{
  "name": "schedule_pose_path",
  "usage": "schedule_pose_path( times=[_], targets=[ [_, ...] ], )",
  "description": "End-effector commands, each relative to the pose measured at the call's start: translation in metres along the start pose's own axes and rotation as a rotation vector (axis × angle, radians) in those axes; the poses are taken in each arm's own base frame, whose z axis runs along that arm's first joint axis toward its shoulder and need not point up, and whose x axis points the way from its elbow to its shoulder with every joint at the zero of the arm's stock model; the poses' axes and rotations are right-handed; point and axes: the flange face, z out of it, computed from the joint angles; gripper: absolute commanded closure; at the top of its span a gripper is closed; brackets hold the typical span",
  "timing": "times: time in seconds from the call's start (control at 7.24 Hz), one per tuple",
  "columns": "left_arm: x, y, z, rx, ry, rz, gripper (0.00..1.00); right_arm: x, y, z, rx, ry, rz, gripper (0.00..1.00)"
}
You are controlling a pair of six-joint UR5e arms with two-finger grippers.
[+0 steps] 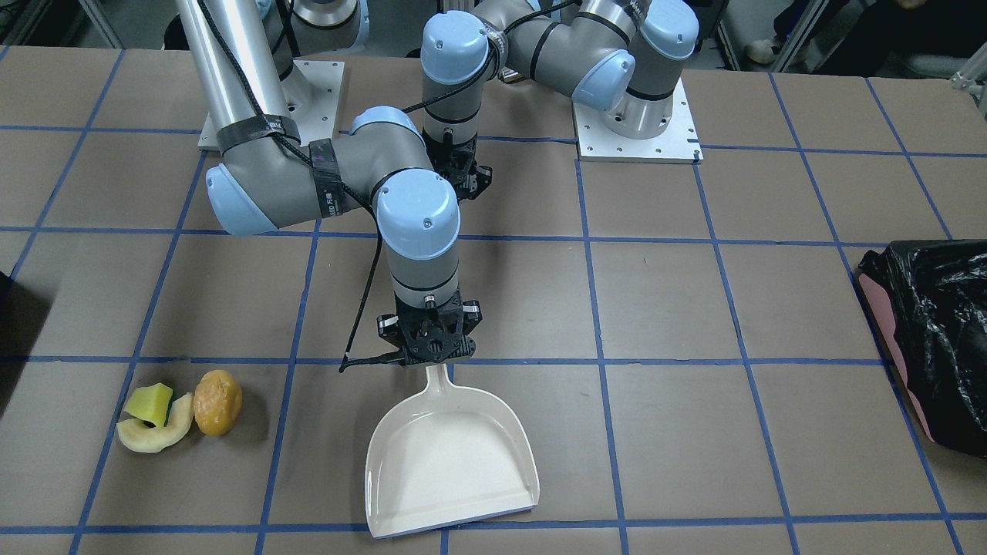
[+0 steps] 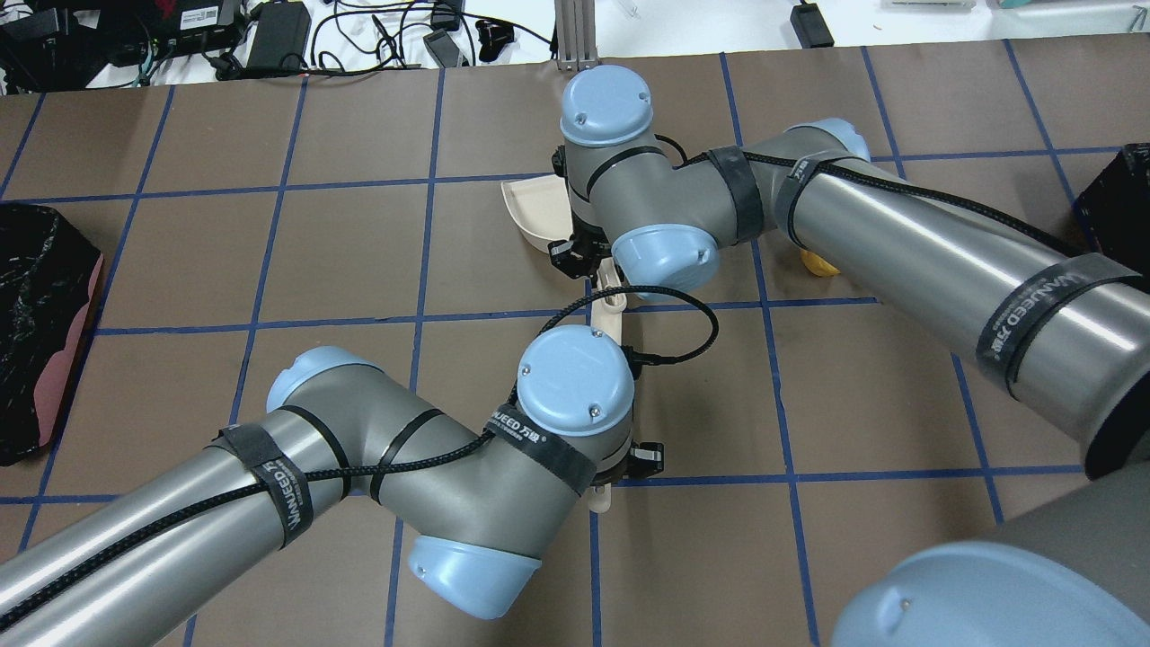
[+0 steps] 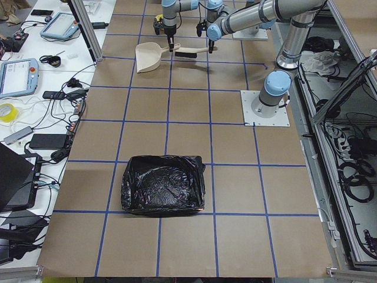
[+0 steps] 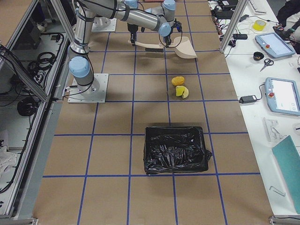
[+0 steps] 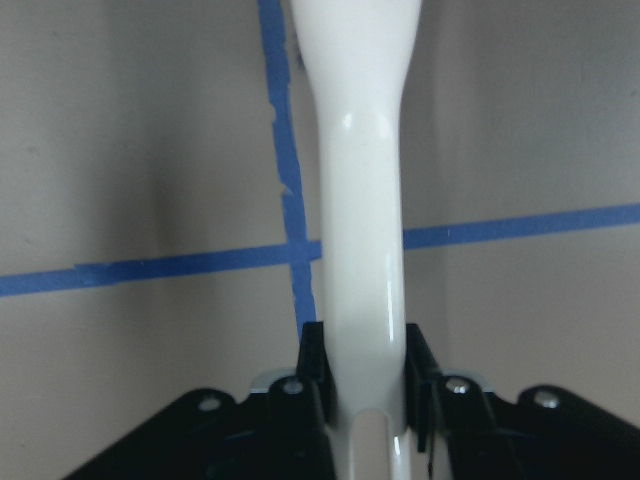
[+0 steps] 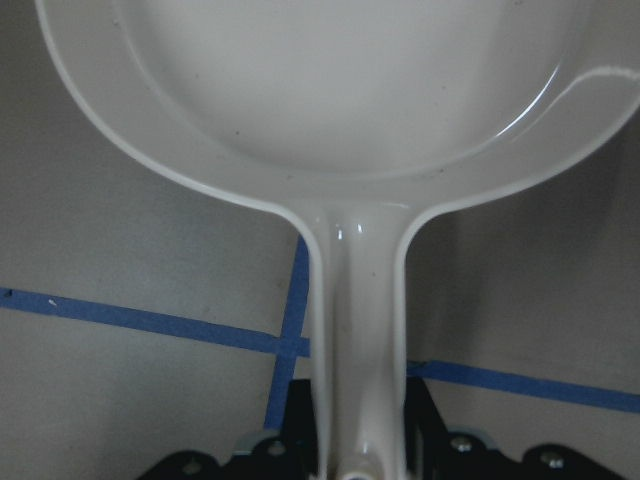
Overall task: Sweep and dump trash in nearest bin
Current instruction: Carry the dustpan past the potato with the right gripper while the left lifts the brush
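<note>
free: table point(image 1: 678, 308) between dustpan point(image 1: 451, 455) and trash point(image 1: 182, 420) | obstacle: bag-lined bin point(image 1: 937, 339) at table edge

**Off-task items on my feeds**

At one end of the brown table point(image 1: 663, 301), gridded with blue tape point(image 1: 663, 361), I see a pink-sided bin point(image 1: 879, 308) lined with a crinkly black bag point(image 1: 944, 331). On the white side bench point(image 4: 248, 84) lie a tablet point(image 4: 282, 96), scissors point(image 4: 268, 62) and a yellow tape roll point(image 4: 258, 25).
</note>
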Motion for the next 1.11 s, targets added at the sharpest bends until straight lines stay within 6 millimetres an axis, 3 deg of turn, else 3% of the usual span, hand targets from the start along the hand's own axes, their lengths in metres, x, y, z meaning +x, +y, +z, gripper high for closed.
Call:
schedule_pose_path(
  times=[0.0, 0.28, 0.41, 0.69, 0.83, 0.97],
  targets=[
    [-0.005, -0.004, -0.003, 0.027, -0.033, -0.004, 1.0, 0.044, -0.015, -0.049, 0.046, 0.053, -0.039, 0.87],
    [-0.01, -0.012, -0.011, 0.062, -0.062, -0.004, 1.0, 0.122, -0.026, -0.098, -0.023, 0.064, -0.123, 0.86],
    [-0.016, -0.029, -0.023, 0.089, -0.072, -0.016, 1.0, 0.158, -0.03, -0.115, -0.04, 0.069, -0.22, 0.86],
    [-0.026, -0.073, -0.05, 0.087, -0.067, -0.071, 1.0, 0.255, -0.032, -0.119, -0.07, 0.067, -0.363, 0.87],
    [-0.02, -0.091, -0.063, 0.083, -0.064, -0.087, 1.0, 0.305, -0.03, -0.123, -0.079, 0.08, -0.455, 0.87],
    [-0.015, -0.107, -0.07, 0.086, -0.053, -0.128, 1.0, 0.341, -0.025, -0.126, -0.113, 0.116, -0.577, 0.89]
  ],
)
